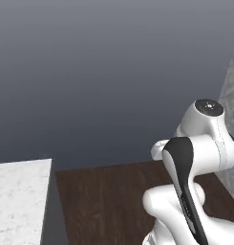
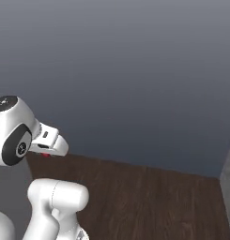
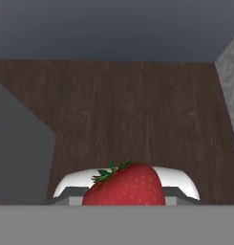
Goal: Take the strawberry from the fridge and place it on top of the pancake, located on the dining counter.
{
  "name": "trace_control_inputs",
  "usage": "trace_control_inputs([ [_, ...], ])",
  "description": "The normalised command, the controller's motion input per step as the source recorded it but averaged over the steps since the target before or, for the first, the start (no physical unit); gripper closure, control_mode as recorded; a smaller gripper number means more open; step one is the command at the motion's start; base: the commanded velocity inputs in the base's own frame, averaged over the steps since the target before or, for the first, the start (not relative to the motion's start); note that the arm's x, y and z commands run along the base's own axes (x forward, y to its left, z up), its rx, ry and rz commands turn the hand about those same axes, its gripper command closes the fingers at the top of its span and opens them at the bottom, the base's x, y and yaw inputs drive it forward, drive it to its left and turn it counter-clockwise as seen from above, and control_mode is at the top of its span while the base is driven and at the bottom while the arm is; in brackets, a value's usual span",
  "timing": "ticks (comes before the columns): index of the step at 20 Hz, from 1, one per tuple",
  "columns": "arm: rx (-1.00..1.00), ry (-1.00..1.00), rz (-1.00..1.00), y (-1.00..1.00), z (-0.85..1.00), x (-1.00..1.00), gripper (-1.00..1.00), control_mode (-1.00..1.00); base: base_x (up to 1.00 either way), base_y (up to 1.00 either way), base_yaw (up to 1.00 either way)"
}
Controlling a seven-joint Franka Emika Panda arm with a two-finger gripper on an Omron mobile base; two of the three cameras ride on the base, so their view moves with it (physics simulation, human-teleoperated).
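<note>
Gripper (image 3: 124,194) pinching the strawberry (image 3: 124,185): in the hand view the red berry with its green leaf cap sits at the near edge, between the jaws, held off the ground. Dark wood-plank floor (image 3: 137,115) runs away beneath it toward a plain blue-grey wall (image 3: 113,28). In the right base view a speck of red shows under the white hand, low against the arm's wrist. In the left base view a corner of the white marble dining counter (image 1: 18,201) sits near left, well apart from the arm (image 1: 195,158); grey stone surface at far right.
</note>
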Motion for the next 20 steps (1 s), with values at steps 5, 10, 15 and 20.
trace_control_inputs([
  [5, 0.00, 0.00, 0.00, 0.00, 0.00, 0.00, 1.00, 1.00, 1.00, -0.13, 0.31],
  [10, 0.00, 0.00, 0.00, 0.00, 0.00, 0.00, 1.00, 1.00, 1.00, -0.21, 0.31],
  [15, 0.00, 0.00, 0.00, 0.00, 0.00, 0.00, 1.00, 1.00, 1.00, -0.44, 0.35],
  [20, 0.00, 0.00, 0.00, 0.00, 0.00, 0.00, 1.00, 1.00, 1.00, -0.18, 0.63],
])
